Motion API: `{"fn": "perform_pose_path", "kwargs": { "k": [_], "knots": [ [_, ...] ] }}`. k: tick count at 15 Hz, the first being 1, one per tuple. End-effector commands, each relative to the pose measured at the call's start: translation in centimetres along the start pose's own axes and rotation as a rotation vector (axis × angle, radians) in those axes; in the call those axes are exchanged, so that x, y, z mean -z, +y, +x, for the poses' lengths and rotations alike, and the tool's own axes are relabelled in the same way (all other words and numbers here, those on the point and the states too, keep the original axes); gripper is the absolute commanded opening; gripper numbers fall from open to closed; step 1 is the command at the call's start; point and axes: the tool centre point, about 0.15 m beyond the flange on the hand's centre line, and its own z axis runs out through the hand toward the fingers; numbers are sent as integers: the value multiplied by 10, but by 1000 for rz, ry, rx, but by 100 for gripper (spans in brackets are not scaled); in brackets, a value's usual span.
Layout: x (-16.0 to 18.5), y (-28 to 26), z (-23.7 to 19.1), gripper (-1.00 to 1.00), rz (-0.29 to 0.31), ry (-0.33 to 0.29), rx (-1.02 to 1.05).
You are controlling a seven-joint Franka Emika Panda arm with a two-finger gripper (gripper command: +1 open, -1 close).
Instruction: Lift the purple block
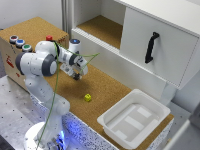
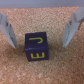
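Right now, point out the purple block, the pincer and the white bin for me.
purple block (image 2: 36,46): wrist view, middle of its top face, between the lettering.
pincer (image 2: 40,27): wrist view, midway between its two open fingertips.
white bin (image 1: 118,113): exterior view, near rim on the exterior view's left.

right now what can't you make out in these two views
- Purple cube block with yellow letters: not visible in the exterior view, apparently hidden under the hand.
- Small yellow cube on the cork tabletop: exterior view, too small and blurred to read its faces.
- Hand's fingers: wrist view cuts off their upper parts; they stand apart either side of the block.
- Coloured buttons: exterior view, blurred.
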Motion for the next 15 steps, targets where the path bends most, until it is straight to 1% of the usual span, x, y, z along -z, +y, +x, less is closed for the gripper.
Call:
{"fn": "perform_pose_path", "kwargs": {
  "k": [1,4,8,11,12,14,15],
  "knots": [
    [-10,2,7,-100,-81,14,17],
    [-6,1,-2,-100,-108,-3,15],
    [-2,1,-7,-100,-105,-15,-31],
    [2,-4,0,-100,-106,-3,-42],
    [7,-4,5,-100,-103,4,-49],
    [22,-5,15,-100,-118,20,-55],
    [30,-5,19,-100,-111,28,-68]
  ]
}}
